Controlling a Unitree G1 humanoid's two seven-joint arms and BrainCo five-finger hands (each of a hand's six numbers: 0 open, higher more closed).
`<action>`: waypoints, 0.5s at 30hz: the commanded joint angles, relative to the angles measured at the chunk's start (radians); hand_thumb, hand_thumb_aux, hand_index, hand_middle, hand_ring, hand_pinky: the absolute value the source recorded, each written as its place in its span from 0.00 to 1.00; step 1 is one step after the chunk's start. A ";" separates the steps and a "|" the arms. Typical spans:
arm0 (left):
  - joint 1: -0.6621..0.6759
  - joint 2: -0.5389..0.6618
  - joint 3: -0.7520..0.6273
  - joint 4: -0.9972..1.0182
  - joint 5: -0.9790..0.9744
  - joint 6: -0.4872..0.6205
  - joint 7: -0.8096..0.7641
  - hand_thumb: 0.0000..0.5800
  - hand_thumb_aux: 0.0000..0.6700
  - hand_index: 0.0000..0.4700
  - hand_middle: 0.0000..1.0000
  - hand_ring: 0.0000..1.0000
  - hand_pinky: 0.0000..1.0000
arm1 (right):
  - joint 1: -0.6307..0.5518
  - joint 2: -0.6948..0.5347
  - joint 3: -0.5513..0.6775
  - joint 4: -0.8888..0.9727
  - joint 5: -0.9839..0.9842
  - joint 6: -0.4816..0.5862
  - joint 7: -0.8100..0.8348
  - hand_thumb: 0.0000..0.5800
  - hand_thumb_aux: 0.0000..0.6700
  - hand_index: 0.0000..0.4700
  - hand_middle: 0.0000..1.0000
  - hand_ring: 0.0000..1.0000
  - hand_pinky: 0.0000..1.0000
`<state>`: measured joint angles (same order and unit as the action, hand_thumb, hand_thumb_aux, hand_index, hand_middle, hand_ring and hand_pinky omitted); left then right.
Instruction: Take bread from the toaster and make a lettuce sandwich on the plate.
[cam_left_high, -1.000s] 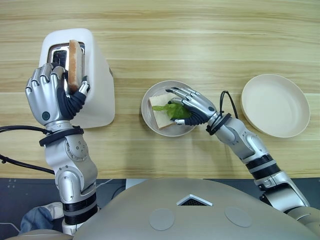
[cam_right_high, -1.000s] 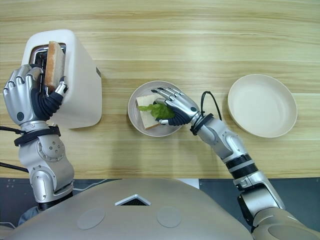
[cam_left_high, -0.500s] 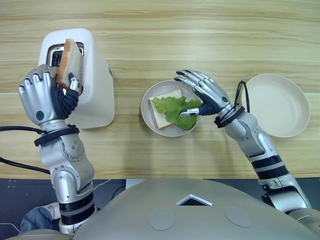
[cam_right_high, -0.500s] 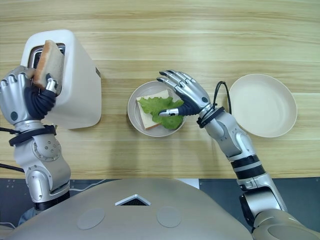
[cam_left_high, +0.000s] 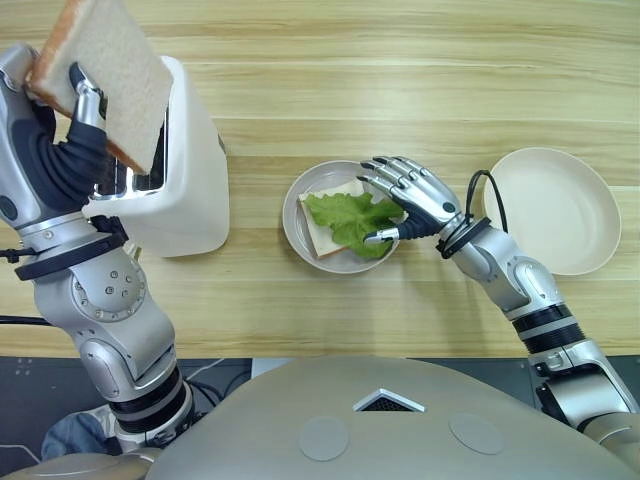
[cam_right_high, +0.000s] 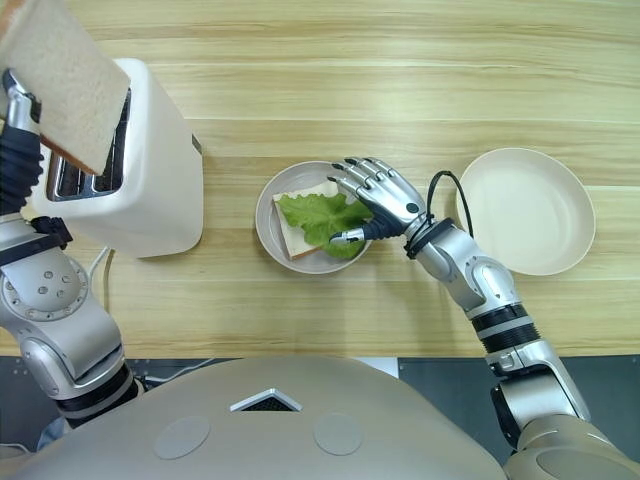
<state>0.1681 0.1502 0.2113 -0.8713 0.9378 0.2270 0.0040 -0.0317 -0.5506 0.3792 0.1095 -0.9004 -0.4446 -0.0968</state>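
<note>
Wooden table (cam_left_high: 400, 80) — one toaster (cam_left_high: 195, 200), two plates (cam_left_high: 292, 215) (cam_left_high: 552, 212), two bread slices (cam_left_high: 110, 70) (cam_left_high: 322, 238).

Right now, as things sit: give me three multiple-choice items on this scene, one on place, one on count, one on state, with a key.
1. Where is the lettuce?
A. on the bottom slice in the small plate
B. on a cutting board
C. in a pan

2. How many plates are on the table?
A. one
B. two
C. three

3. The left hand is:
A. open and empty
B. shut on the second slice, held over the toaster
C. lying flat on the wood

Key: 1 A, the leaf covers most of the bread in that plate. 2 B, the small plate plus a large plate with nothing in it. 3 B, its fingers grip the slice up above the slots.
</note>
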 joint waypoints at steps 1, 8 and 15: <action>-0.077 -0.044 -0.014 -0.064 -0.148 -0.018 0.000 1.00 1.00 1.00 1.00 1.00 1.00 | -0.019 -0.012 0.016 0.018 -0.026 -0.007 -0.021 0.79 0.54 0.54 0.00 0.00 0.00; -0.071 -0.098 -0.125 -0.079 -0.202 -0.052 -0.013 1.00 1.00 1.00 1.00 1.00 1.00 | -0.031 -0.013 0.037 0.043 -0.038 -0.016 -0.055 1.00 1.00 1.00 0.00 0.00 0.00; -0.036 -0.119 -0.179 -0.044 -0.178 -0.080 0.000 1.00 1.00 1.00 1.00 1.00 1.00 | -0.033 -0.023 0.045 0.049 -0.032 -0.031 -0.067 1.00 1.00 1.00 0.00 0.00 0.00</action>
<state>0.1173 0.0397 0.0409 -0.9357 0.7545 0.1496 -0.0028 -0.0599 -0.5596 0.4171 0.1542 -0.9265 -0.4717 -0.1680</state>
